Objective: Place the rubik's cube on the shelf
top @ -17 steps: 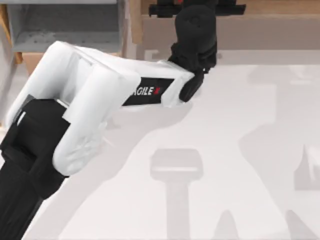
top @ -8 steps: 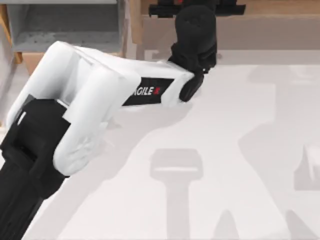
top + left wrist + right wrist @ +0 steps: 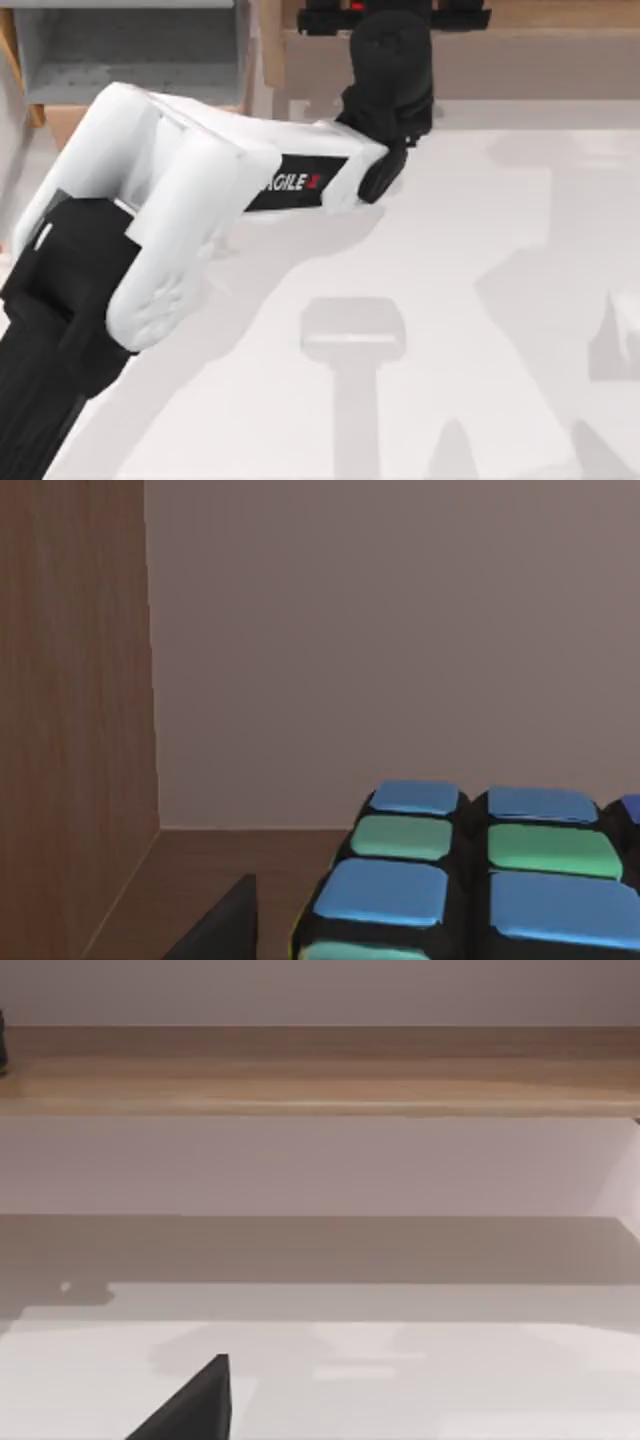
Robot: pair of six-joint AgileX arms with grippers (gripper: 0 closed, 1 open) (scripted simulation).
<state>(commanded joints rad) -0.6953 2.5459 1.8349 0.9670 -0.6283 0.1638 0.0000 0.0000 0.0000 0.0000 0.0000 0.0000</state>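
The left arm (image 3: 180, 210) is stretched over the shelf (image 3: 530, 15), where the rubik's cube (image 3: 480, 880) is seen resting beside its finger (image 3: 225, 925); its grip cannot be told.

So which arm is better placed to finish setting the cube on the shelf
Left. In the top view the left gripper reaches over the shelf, and its wrist view has the rubik's cube right at it above the wooden ledge. The right wrist view faces the shelf from back over the table.

Blue-and-green black-gridded rubik's cube (image 3: 480, 880), light-brown wooden shelf (image 3: 320, 1070), white table (image 3: 450, 300)
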